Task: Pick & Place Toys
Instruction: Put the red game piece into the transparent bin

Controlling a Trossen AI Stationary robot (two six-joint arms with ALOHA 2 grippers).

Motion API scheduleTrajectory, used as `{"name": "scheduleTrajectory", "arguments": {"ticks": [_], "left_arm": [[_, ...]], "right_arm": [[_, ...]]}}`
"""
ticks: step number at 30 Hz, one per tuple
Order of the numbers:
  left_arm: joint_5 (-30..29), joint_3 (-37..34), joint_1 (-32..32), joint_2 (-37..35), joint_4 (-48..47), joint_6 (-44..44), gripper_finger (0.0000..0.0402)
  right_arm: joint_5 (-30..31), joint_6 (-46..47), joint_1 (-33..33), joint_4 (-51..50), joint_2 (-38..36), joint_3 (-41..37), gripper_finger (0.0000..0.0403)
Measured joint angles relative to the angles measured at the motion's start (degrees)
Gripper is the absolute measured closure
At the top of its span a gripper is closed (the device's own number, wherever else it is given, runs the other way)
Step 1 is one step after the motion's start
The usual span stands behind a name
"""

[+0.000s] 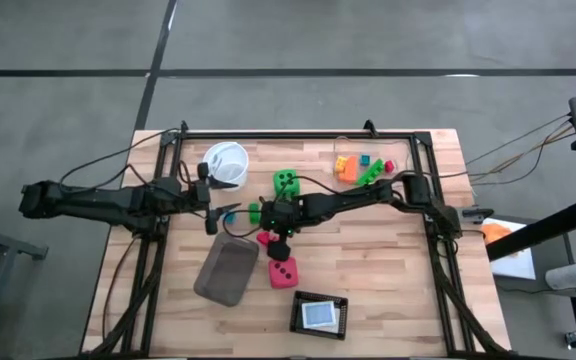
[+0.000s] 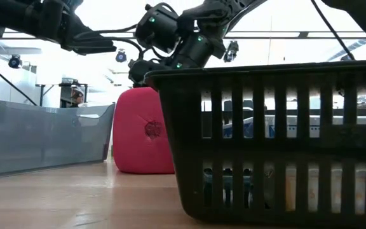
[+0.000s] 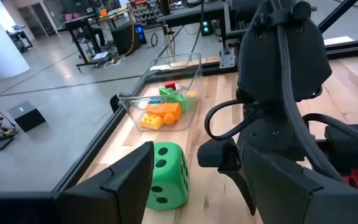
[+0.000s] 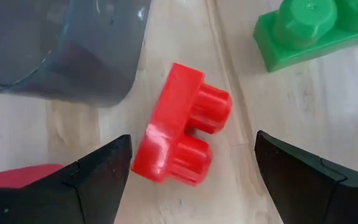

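Between the spread fingers of the right gripper (image 4: pixel 191 180), just beside the grey tray (image 1: pixel 226 271): a red brick (image 4: pixel 179 127) lying loose on the wood, not yet gripped. Nearby, also loose: a green brick (image 4: pixel 309 28), a green die (image 1: pixel 287 182), a pink-red die (image 1: pixel 284 271). Well beyond the tray, in the clear box (image 3: pixel 166 78): orange, yellow, green and red bricks. Judged partway done. Left gripper (image 1: pixel 218 212) waiting near the green die, spread.
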Motion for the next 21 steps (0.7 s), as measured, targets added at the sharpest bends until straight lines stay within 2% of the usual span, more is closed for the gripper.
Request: {"name": "scheduleTrajectory", "arguments": {"ticks": [7,15,21], "left_arm": [[0.00,0.22,0.00,0.00,0.04,0.00,0.0158],[0.00,0.22,0.00,0.00,0.00,-0.18,0.0158],[0.00,0.21,0.00,0.00,0.00,-0.21,0.0158]], "right_arm": [[0.22,-0.01,0.00,0.07,0.00,-0.13,0.0069],[4.24,-0.95,0.00,0.04,-0.02,-0.19,0.0069],[4.70,-1.58,-0.02,0.06,-0.02,-0.44,0.0069]]}}
